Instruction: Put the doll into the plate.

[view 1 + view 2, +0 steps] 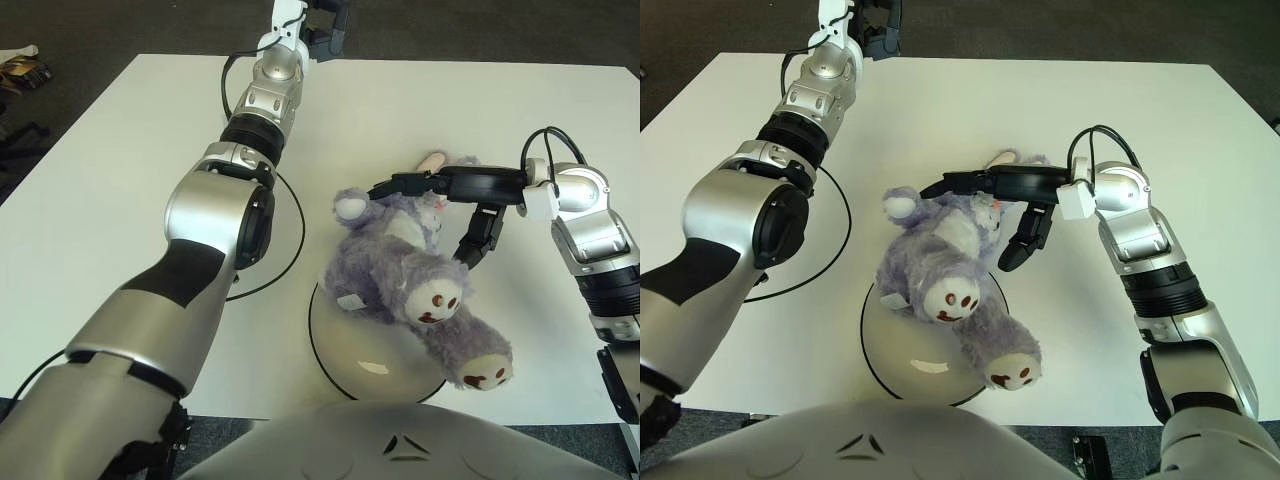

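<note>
Right hand (455, 215), centre right of the frame: black fingers spread around the head end of the doll (405, 275), one finger (405, 184) reaching left across the top of the head, another (480, 238) angled down just beside the doll's right flank. Whether the fingers press on the plush or only bracket it cannot be told; no closed grasp is visible.

Doll: purple plush animal lying on its back, diagonal across the lower centre, head toward the hand, pale-soled feet toward the bottom right. Its middle lies over the plate (345, 355), a pale round dish with a dark rim at the lower centre; one foot overhangs the rim.

Left hand (325, 25), top centre of the frame, at the far edge of the white counter (110, 160); its arm runs diagonally from the lower left. A thin black cable (292, 255) loops on the counter left of the doll.
</note>
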Robot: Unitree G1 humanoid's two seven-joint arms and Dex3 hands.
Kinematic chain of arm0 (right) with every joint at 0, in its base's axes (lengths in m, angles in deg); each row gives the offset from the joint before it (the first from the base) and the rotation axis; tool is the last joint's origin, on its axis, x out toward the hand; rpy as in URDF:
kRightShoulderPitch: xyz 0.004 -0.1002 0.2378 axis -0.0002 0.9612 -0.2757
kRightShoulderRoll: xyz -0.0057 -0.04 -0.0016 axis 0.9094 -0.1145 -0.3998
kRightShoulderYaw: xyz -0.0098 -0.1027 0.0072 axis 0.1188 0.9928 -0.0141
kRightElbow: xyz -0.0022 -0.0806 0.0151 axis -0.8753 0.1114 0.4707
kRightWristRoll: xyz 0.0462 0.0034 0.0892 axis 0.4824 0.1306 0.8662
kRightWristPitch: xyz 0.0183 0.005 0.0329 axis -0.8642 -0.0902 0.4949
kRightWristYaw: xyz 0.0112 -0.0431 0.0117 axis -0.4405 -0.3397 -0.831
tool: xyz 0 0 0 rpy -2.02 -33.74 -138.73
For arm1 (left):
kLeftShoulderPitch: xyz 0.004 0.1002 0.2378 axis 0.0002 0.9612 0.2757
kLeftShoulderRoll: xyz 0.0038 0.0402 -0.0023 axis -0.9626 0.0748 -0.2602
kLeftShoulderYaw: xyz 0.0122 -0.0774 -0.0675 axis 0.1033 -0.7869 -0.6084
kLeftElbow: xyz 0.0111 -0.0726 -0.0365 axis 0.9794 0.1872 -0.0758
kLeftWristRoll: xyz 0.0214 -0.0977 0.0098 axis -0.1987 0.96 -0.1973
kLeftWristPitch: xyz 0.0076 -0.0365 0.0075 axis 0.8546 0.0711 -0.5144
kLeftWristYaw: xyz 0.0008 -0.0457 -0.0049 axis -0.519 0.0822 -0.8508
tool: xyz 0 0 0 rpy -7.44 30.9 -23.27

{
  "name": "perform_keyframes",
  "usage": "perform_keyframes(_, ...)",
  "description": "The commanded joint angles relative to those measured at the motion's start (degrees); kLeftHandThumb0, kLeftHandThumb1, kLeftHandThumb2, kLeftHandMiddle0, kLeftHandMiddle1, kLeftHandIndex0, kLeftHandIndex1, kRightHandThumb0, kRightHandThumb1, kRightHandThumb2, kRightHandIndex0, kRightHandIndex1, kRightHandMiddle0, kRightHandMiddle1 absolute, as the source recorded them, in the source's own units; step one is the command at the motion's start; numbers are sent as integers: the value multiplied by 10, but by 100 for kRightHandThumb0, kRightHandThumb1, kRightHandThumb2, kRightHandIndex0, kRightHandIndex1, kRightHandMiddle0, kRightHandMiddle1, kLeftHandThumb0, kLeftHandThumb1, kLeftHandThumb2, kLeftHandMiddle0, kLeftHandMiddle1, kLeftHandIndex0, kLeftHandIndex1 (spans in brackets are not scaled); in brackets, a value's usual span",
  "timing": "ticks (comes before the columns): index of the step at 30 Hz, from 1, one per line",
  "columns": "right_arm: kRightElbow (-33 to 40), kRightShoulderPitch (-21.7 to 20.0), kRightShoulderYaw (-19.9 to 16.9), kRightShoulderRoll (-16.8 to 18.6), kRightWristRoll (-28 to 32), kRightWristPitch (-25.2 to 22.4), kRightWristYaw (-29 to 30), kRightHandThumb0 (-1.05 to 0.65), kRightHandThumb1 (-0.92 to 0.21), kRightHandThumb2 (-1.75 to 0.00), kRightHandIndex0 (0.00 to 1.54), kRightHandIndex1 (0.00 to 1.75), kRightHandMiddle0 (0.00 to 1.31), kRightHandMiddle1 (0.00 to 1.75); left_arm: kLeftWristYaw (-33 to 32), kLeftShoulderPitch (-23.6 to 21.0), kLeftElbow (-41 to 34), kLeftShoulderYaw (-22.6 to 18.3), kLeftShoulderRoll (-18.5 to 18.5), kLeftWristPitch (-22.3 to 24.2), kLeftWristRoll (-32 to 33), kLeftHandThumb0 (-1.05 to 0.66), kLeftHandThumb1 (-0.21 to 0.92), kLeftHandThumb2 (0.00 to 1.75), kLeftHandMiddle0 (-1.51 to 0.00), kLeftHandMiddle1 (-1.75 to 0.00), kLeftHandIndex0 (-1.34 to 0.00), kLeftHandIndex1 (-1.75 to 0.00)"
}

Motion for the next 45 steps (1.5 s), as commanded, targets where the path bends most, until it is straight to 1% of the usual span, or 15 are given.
perform_keyframes(1, -16, 3, 8, 9, -15, 15, 4, -69, -53, -68, 23, 3, 0, 38, -5, -11, -6, 3, -2, -4, -5, -1, 44, 115, -33, -167, -51, -174)
perform_keyframes(10, -5, 25, 3, 18, -75, 12, 69, -62, -44, -75, 31, 7, 0, 56, -9, -8, -7, 6, -1, -11, -5, -1, 44, 116, -38, -167, -47, -175)
perform_keyframes(15, 18, 45, 5, 21, -131, 6, 119, -60, -40, -79, 35, 9, 0, 62, -13, -7, -8, 8, -1, -14, -8, -1, 44, 115, -39, -165, -48, -175)
perform_keyframes(17, 29, 50, 10, 18, -162, -4, 135, -60, -39, -80, 36, 10, 0, 65, -16, -6, -8, 10, 0, -16, -10, -1, 44, 115, -39, -164, -48, -175)
perform_keyframes(26, 65, 72, 21, 22, -234, -31, 178, -59, -42, -81, 40, 15, 0, 78, -28, 0, -10, 13, 0, -29, -14, -1, 41, 115, -45, -158, -51, -175)
perform_keyframes(28, 72, 76, 21, 22, -239, -38, 183, -55, -41, -84, 36, 23, 0, 81, -32, 1, -9, 14, 0, -32, -15, -1, 40, 116, -47, -157, -51, -175)
perform_keyframes(30, 79, 80, 21, 23, -243, -48, 188, -51, -39, -88, 28, 39, 0, 84, -35, 1, -9, 15, 0, -35, -16, -1, 39, 117, -48, -156, -52, -175)
perform_keyframes(34, 98, 92, 21, 28, -261, -71, 205, -44, -36, -95, 21, 55, 0, 91, -42, 2, -7, 17, -1, -40, -18, -1, 37, 119, -50, -156, -52, -175)
perform_keyframes(35, 103, 95, 20, 29, -266, -77, 210, -39, -34, -99, 19, 71, 0, 99, -44, 2, -7, 17, -1, -41, -19, -1, 36, 121, -51, -157, -53, -175)
perform_keyframes(38, 116, 101, 21, 31, -280, -91, 221, -31, -30, -108, 13, 101, 2, 113, -47, 2, -6, 17, -1, -43, -19, -1, 34, 124, -51, -158, -53, -175)
perform_keyframes(39, 120, 102, 21, 31, -283, -95, 223, -29, -30, -109, 12, 108, 3, 116, -48, 2, -5, 17, -1, -43, -19, -1, 34, 124, -51, -159, -53, -175)
perform_keyframes(41, 128, 104, 22, 32, -290, -106, 226, -23, -28, -114, 9, 132, 8, 126, -49, 2, -5, 17, -1, -44, -18, -1, 33, 126, -51, -160, -54, -175)
perform_keyframes(42, 132, 104, 22, 32, -294, -111, 227, -22, -28, -115, 8, 137, 9, 128, -49, 2, -4, 17, -1, -45, -18, -1, 33, 126, -51, -160, -54, -175)
perform_keyframes(44, 137, 104, 22, 34, -301, -120, 234, -10, -26, -124, 5, 157, 17, 144, -49, 2, -2, 16, -2, -47, -17, -1, 32, 127, -50, -161, -56, -175)
perform_keyframes(45, 139, 104, 22, 35, -303, -122, 235, -8, -26, -126, 5, 160, 18, 147, -49, 2, -2, 16, -2, -48, -17, -1, 32, 127, -50, -162, -56, -175)
